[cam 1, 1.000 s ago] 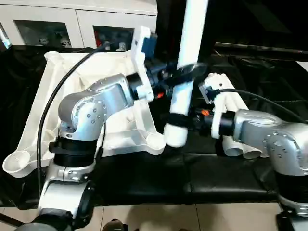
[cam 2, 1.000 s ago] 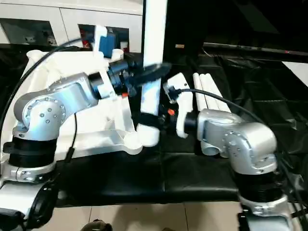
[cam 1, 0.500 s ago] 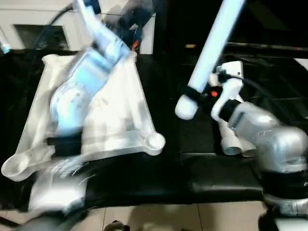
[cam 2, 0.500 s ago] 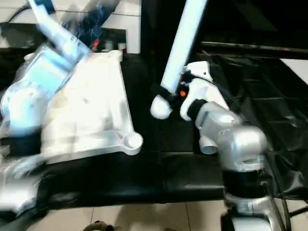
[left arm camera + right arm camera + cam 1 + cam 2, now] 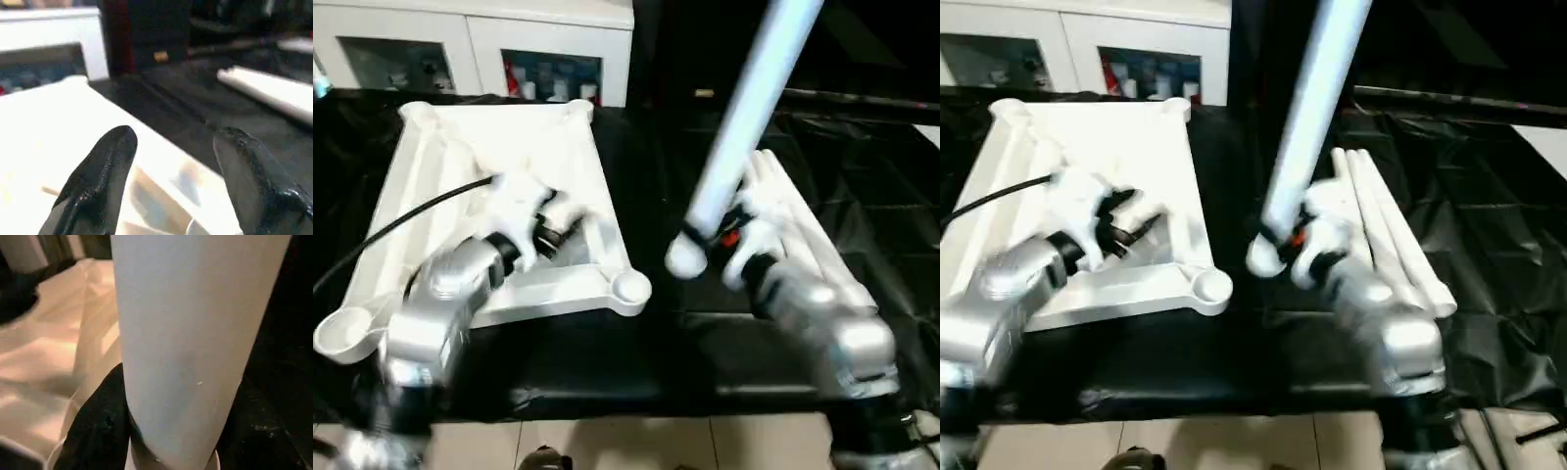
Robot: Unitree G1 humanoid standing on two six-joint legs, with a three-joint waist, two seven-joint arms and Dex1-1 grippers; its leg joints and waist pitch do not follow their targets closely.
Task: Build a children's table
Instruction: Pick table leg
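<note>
1. The top point(image 5: 499, 147) is lying upside down on the black-covered tabletop point(image 5: 607, 362), ribbed side up, over on the robot's left. The near corner socket point(image 5: 631, 287) is easy to spot; the near-left part of the top is partly hidden behind the left arm.
2. The right gripper point(image 5: 705, 243) is clenched around one leg point(image 5: 744, 117) close to its rounded lower end, which hangs just above the tabletop, a bit to the right of that near socket and not touching it. The leg tilts up and to the right, and its upper end is cut off by the frame.
3. In the right wrist view the leg point(image 5: 195, 333) blocks almost everything; you just get two black fingers point(image 5: 102, 426) pressed against it.
4. The left gripper point(image 5: 176, 161) has its jaws spread apart with nothing between them, hovering over the top. It's pretty smeared in the head views.
5. The spare legs point(image 5: 1381, 220) lie side by side on the tabletop behind the right arm, which covers part of them. I can't count them for sure.
6. A white glass-door cabinet point(image 5: 470, 49) sits at the back, its contents too blurry to tell.
</note>
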